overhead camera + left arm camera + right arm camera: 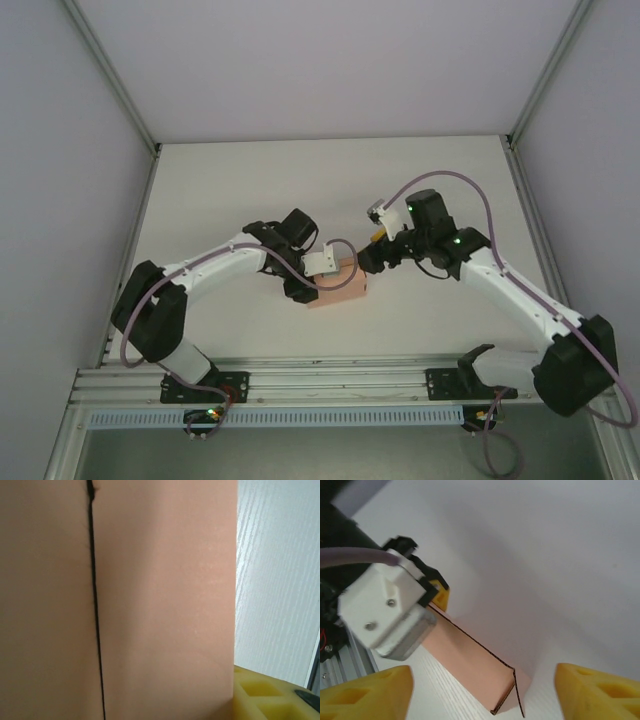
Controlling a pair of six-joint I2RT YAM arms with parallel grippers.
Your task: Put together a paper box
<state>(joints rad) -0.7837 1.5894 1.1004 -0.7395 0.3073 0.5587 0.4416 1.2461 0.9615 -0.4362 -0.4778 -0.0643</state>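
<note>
Paper box [340, 287] at frame centre on white counter [250, 180], standing as shallow box shape. In right wrist view we see long side wall up, near end corner gaping, flap loose; we judge ends not yet tucked. Left end effector [306, 283] appears clamped on box's left end, card against its yellow finger [260, 695]. Right end effector [370, 260] open, empty, just beside box's upper right corner. Left wrist camera housing [385, 605] crowds the box's far end; little room there.

We're seeing the paper box [340, 288] sitting at desk [300, 180] centre, blocking the gap btwn left end effector [306, 289] & right end effector [366, 262]; far desk half is lying open.
</note>
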